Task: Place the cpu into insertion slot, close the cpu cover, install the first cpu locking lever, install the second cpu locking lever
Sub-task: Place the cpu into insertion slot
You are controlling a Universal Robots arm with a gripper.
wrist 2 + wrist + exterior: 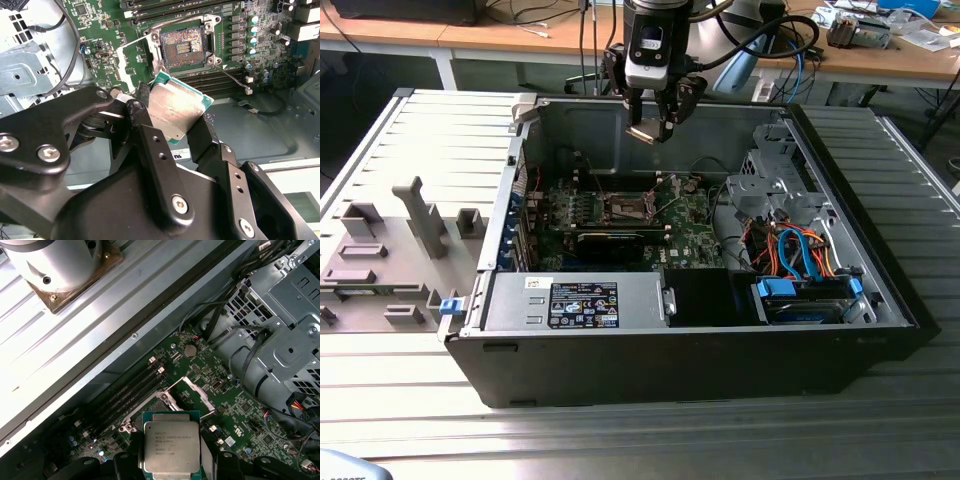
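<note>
Silvery-grey metal tops the small flat square cpu (176, 111), green-rimmed and faintly printed. The black two-fingered gripper (172, 120) pinches it by opposite edges and holds it tilted in the air over the open dark computer case (670, 360). The square brownish-gold insertion slot (182, 46) lies uncovered on the green circuit board (100, 30), apart from the chip.

Glare bleaches the ribbed table (75, 335); case (670, 372) interior dim.
</note>
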